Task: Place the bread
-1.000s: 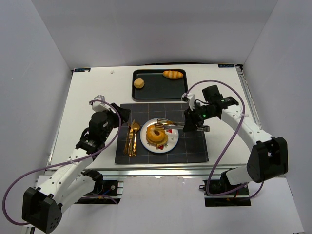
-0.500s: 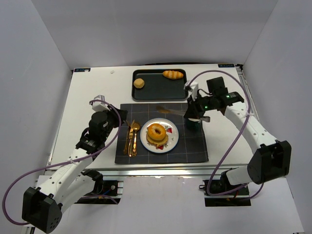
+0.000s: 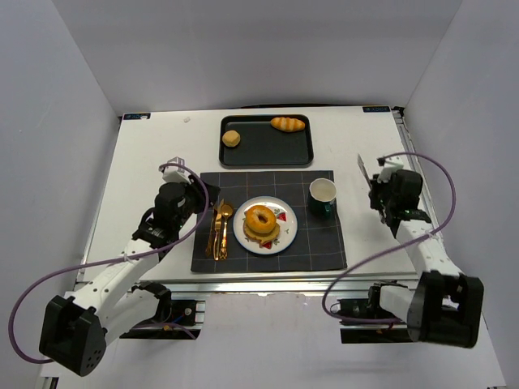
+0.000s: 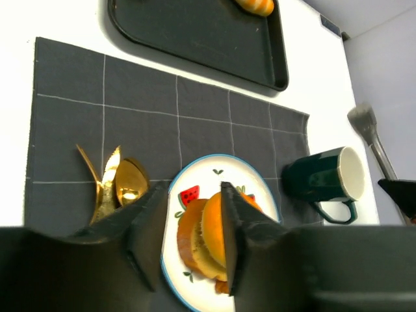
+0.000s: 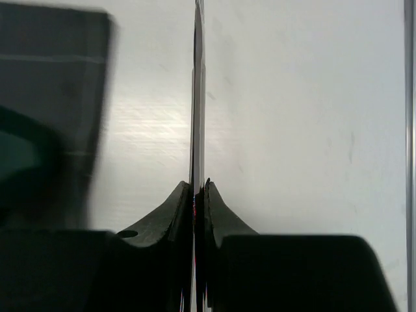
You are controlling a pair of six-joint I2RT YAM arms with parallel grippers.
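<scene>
The bread [image 3: 261,220] is sitting in the middle of the frame on a white plate [image 3: 285,235], stacked on something flatter and, in the left wrist view, looking a little tilted. So a slide is the first worry: any bump to the plate could be tipping it off onto the dark placemat [image 3: 324,247].

The left gripper [image 4: 190,195] is hovering well above the gold cutlery, left of the plate, jaws partly apart and holding nothing. If it drops, it will be nudging the plate or the gold cutlery [image 3: 219,231] beside it.

The right gripper [image 5: 197,192] is out at the right edge, pinching the tongs [image 3: 362,168] flat (their long end sticks well out). A swing inward could be clipping the green cup [image 3: 322,196] standing between them and the plate.
</scene>
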